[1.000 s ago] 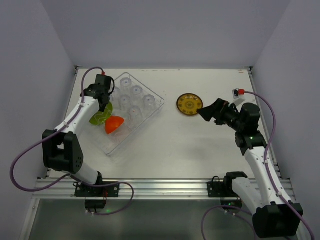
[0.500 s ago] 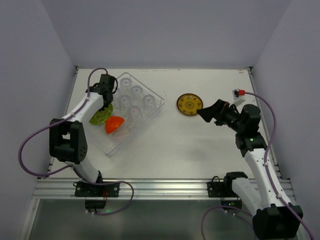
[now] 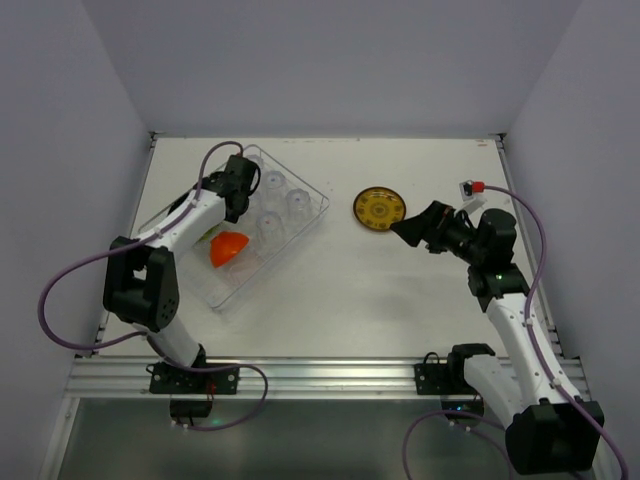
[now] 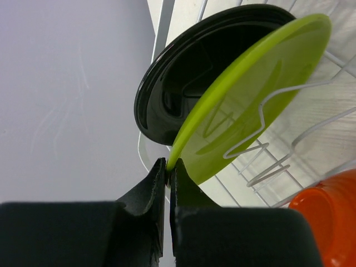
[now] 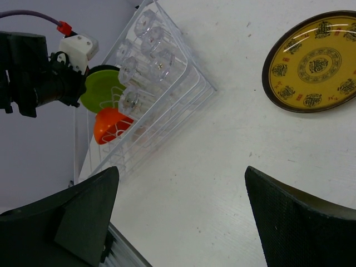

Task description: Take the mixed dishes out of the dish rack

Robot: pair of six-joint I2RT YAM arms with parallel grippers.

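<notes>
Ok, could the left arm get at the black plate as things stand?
Probably not yet: the left gripper is shut on the rim of the green plate, which leans across the black plate in the rack.

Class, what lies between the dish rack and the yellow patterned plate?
Only bare table, seen in the top external view, separates dish rack and yellow patterned plate.

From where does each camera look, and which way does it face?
Top external: high behind the bases, looking down at the table; left arm and right arm show.
Left wrist: on the left arm, looking along the left gripper, shut on the lime-green plate.
Right wrist: on the right arm, looking down past the open right gripper.
Top and right wrist share the dish rack, yellow plate.
</notes>
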